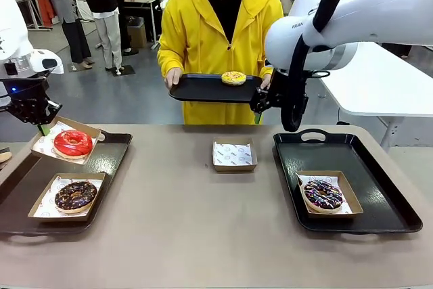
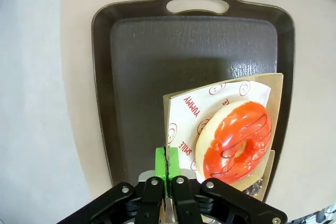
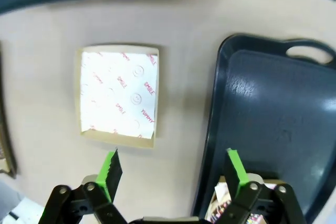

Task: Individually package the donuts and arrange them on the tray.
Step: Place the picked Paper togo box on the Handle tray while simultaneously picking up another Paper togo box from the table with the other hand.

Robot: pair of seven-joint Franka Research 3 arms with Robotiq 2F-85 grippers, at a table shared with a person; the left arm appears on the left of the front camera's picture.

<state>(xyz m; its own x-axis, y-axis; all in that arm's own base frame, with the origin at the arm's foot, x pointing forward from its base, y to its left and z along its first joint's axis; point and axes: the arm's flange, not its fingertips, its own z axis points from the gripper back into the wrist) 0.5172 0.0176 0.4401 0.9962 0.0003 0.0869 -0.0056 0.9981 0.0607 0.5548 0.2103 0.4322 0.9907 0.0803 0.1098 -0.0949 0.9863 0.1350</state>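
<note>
Box liner [image 3: 118, 93]: YUMMY, SMILE; right arm [image 1: 298, 26]: FRAN.

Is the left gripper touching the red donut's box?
Touching. Left wrist view shows the left gripper, jaws shut, pinching the box by its edge.

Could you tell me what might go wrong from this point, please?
1. The left hand pinches just one edge of the box holding the red donut, which hangs tilted over the left tray; the donut could slide out.
2. The open right hand sits close to the tray the person holds; a bump might shake the unboxed yellow donut off.
</note>
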